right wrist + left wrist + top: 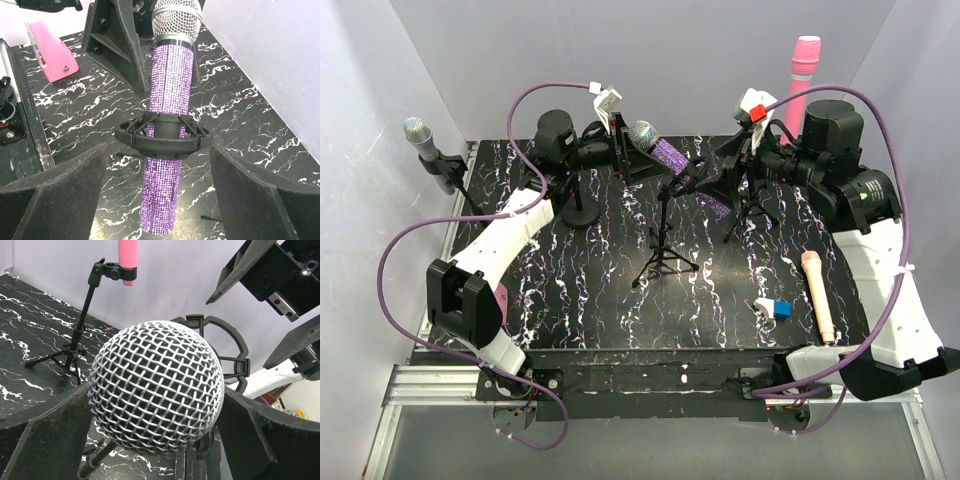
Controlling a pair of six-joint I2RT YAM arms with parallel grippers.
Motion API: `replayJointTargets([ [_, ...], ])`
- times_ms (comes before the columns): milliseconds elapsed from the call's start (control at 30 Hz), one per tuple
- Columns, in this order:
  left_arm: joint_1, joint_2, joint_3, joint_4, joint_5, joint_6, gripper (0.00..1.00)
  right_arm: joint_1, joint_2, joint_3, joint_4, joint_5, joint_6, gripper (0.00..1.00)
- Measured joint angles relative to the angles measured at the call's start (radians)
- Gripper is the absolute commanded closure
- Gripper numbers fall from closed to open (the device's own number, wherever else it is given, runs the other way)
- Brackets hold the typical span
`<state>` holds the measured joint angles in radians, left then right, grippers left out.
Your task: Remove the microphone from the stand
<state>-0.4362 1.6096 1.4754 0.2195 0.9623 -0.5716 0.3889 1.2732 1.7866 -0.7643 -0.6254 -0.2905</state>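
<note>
The microphone (670, 155) has a purple glitter body (167, 80) and a silver mesh head (156, 395). It sits tilted in a black shock mount (161, 137) on the tripod stand (664, 245) at the table's middle. My left gripper (627, 150) is open, its fingers (45, 435) either side of the mesh head and close to it. From the other side my right gripper (715, 182) is open too. Its fingers (260, 200) straddle the mount and the mic's lower body without touching. In the right wrist view the gripper (160, 200) frames the mic's tail end.
A grey microphone (420, 135) stands clipped at the far left by a round-based stand (582, 215). A pink microphone (805, 65) rises at the back on another tripod (75, 347). A beige microphone (818, 292) and a small blue-and-white block (775, 308) lie at the right front.
</note>
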Motion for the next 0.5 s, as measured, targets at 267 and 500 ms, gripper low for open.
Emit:
replayJointTargets([
  [267, -0.006, 0.017, 0.068, 0.016, -0.032, -0.04, 0.25, 0.05, 0.092, 0.018, 0.051, -0.002, 0.016, 0.18],
  [500, -0.005, 0.03, 0.123, 0.043, -0.029, -0.041, 0.51, 0.084, 0.104, 0.021, 0.091, 0.013, 0.023, 0.3],
])
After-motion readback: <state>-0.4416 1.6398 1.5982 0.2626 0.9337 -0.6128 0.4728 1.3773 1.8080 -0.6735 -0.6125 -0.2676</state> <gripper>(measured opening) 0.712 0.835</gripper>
